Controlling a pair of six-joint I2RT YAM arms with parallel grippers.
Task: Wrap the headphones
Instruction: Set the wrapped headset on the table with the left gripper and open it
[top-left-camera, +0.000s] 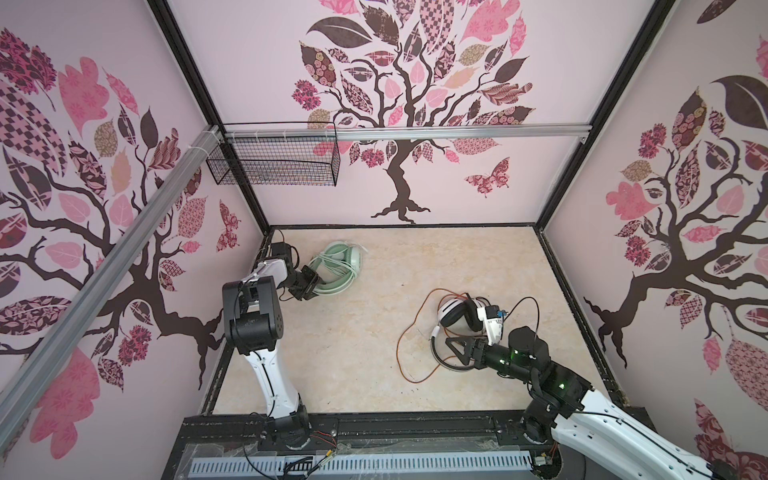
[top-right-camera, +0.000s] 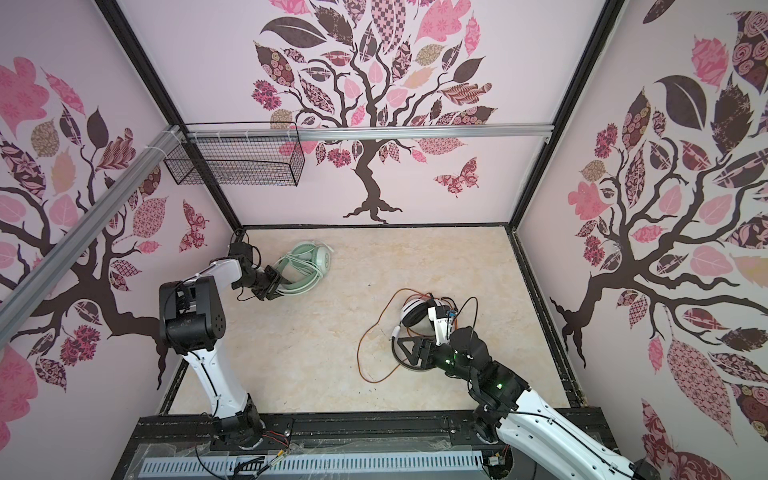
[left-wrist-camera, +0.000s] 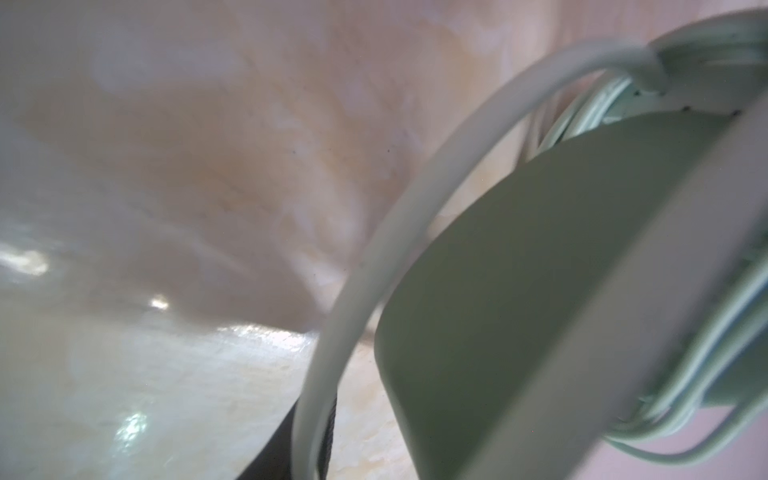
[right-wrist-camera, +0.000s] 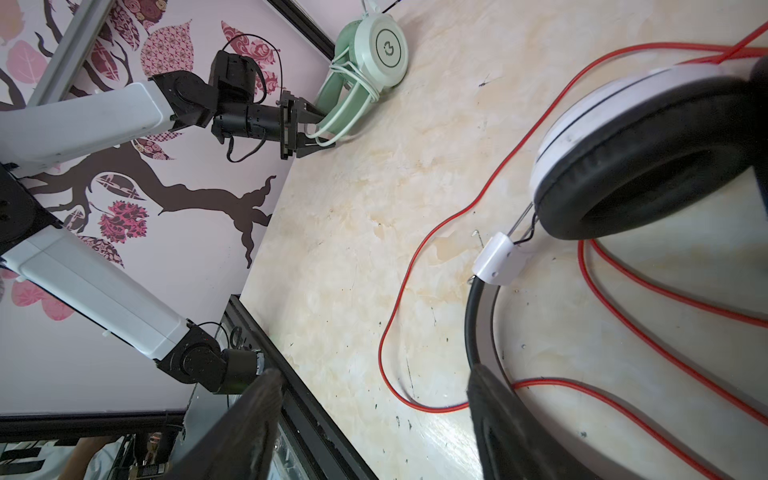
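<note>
Mint-green headphones (top-left-camera: 338, 259) look done, with the cord coiled round them. Left gripper (right-wrist-camera: 320, 131) sits at the band end, jaws parted, gripping nothing we can see. Right gripper (right-wrist-camera: 374, 372) is wide open and empty, black band (right-wrist-camera: 473, 324) at one fingertip, orange-red cord (right-wrist-camera: 379, 357) loose just ahead. Next we grab that cord and wind it round the striped headphones (top-left-camera: 451, 313).
</note>
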